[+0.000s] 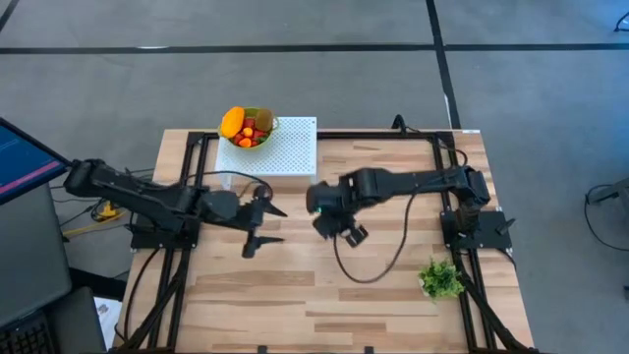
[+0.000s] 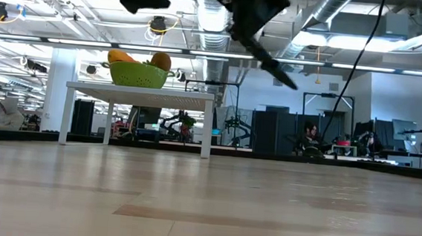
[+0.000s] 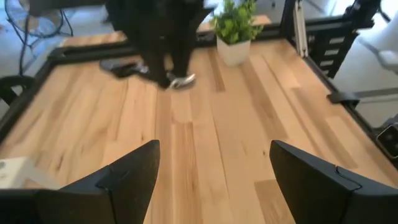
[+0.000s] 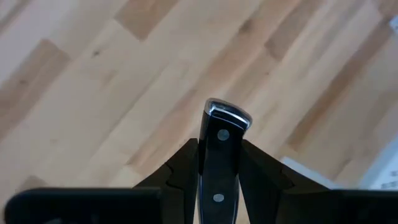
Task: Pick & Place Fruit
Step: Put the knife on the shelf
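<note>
The right gripper (image 4: pixel 219 163) clamped a knife (image 4: pixel 219 149) above mid-table; the left gripper (image 3: pixel 211 180) gaped empty. The fruit (image 1: pixel 247 126) sat in a bowl (image 1: pixel 265 136) at 11 o'clock. Risk: the knife could slip from the narrow hold.

Knife (image 4: pixel 219 155) blade hidden; small fruit (image 1: pixel 248 131) pieces indistinct.

Green round colander (image 1: pixel 257 126) of orange, red and brown fruit (image 1: pixel 244 124) stands on white perforated stand (image 1: pixel 285 149) at 11 o'clock of the wooden bench (image 1: pixel 324 295). Left pincer (image 1: pixel 263 224) open at centre-left; right pincer (image 1: pixel 339 228) at centre. Green leafy bunch (image 1: pixel 441 279) at 4 o'clock.
</note>
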You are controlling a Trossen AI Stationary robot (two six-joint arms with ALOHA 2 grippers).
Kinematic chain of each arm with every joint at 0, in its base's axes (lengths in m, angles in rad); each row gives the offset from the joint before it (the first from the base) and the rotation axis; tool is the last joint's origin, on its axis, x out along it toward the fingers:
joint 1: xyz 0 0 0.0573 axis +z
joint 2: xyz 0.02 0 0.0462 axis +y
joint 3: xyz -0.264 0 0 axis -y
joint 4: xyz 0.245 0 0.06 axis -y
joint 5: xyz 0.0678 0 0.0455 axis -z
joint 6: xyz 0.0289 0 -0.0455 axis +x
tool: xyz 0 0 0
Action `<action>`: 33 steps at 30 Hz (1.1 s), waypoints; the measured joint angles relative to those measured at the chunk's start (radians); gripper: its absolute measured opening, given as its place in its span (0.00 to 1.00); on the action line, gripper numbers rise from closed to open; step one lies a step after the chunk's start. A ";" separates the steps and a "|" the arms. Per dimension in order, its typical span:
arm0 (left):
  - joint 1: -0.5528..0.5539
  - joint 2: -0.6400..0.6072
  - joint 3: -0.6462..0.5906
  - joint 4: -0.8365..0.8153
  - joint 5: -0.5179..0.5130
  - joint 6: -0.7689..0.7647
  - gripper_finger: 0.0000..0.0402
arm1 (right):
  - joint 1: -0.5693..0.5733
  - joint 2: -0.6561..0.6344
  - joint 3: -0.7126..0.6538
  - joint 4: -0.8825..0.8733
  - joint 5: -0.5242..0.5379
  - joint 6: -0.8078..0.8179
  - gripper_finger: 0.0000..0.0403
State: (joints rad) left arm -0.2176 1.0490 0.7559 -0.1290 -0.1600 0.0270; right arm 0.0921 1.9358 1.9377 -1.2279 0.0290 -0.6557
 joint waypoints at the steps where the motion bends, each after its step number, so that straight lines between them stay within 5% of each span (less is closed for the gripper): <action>1: 0.000 0.019 0.000 0.009 0.000 -0.001 0.74 | 0.022 0.000 0.000 -0.011 0.011 0.019 0.22; 8: -0.013 0.177 0.000 0.109 0.001 0.085 0.74 | 0.168 0.000 0.000 -0.021 0.016 0.103 0.22; 15: -0.076 0.346 0.000 0.380 0.004 0.365 0.74 | 0.262 0.000 0.000 -0.010 0.017 0.152 0.22; 28: -0.090 0.573 0.000 0.821 -0.070 0.871 0.74 | 0.300 0.000 0.000 0.085 -0.006 0.099 0.22; 33: -0.093 0.588 0.000 0.854 -0.078 0.871 0.74 | 0.297 0.000 0.000 0.084 -0.006 0.104 0.22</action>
State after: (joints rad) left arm -0.3111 1.6375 0.7555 0.7248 -0.2377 0.8982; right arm 0.3894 1.9354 1.9377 -1.1440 0.0235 -0.5513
